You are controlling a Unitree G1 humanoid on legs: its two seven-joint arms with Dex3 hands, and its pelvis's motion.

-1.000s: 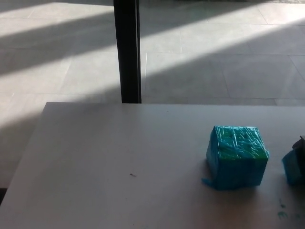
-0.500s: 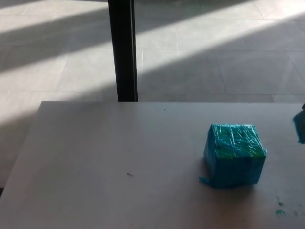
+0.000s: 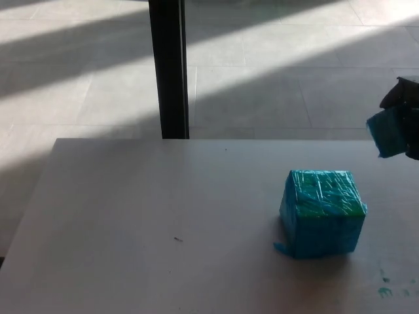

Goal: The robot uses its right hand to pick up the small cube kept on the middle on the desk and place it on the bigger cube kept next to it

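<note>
Teal film wraps both cubes, creased and glossy. The big cube (image 3: 323, 213) sits on the desk (image 3: 150, 222), and serves as landmark. The small cube (image 3: 387, 132) is off the desk, up and to the right of the big cube, well apart from it, at the frame's right edge. The right hand (image 3: 406, 108) shows only in part, as a dark shape above and behind the small cube, clamped on it; the exact finger placement cannot be made out. The left hand is not in view.

Assessment: the small cube appears light and fairly stiff, probably a box or block under the wrap. The film looks slick, so slip under a loose hold is a risk; a loose flap at the big cube's lower left corner suggests the wrap can also snag. Opposite flat faces are the sound hold. The big cube's top is wrinkled but roughly level, adequate for placement if the small cube is set down squarely.

A dark post (image 3: 168, 69) stands on the floor beyond the desk's far edge.
</note>
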